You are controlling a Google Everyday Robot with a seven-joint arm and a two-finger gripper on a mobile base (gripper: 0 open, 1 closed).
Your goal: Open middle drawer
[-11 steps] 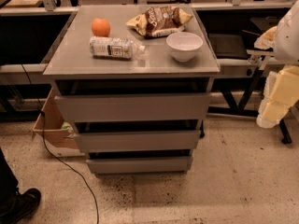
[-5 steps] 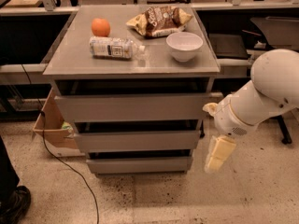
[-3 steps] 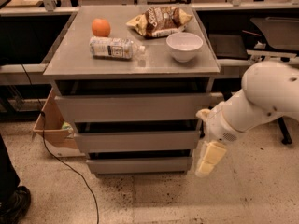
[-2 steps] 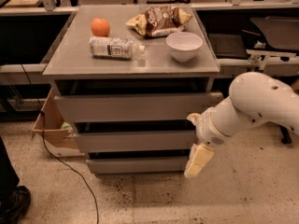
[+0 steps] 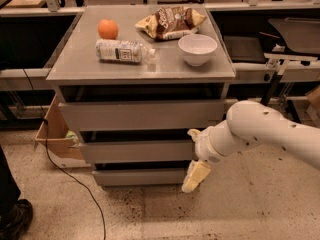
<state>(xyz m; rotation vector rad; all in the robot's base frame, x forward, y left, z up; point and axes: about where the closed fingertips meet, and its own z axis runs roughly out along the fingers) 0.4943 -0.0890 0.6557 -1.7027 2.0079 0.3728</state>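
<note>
The middle drawer (image 5: 135, 151) is the medium-height grey front between the taller top front (image 5: 140, 115) and the slim bottom front (image 5: 137, 176) of the grey cabinet. All three fronts look pushed in. My gripper (image 5: 196, 175) hangs from the white arm (image 5: 260, 131), which reaches in from the right. It sits at the cabinet's lower right, level with the middle drawer's right end.
On the cabinet top (image 5: 75, 66) lie an orange (image 5: 108, 29), a plastic bottle on its side (image 5: 122, 50), a chip bag (image 5: 170, 21) and a white bowl (image 5: 197, 49). A cardboard box (image 5: 52, 139) and a black cable (image 5: 75, 184) lie left. A shoe (image 5: 15, 219) stands at bottom left.
The arm has swung in from the right and moved left and down across the cabinet front. The gripper now hangs at the lower right of the drawers. The drawers have not moved.
</note>
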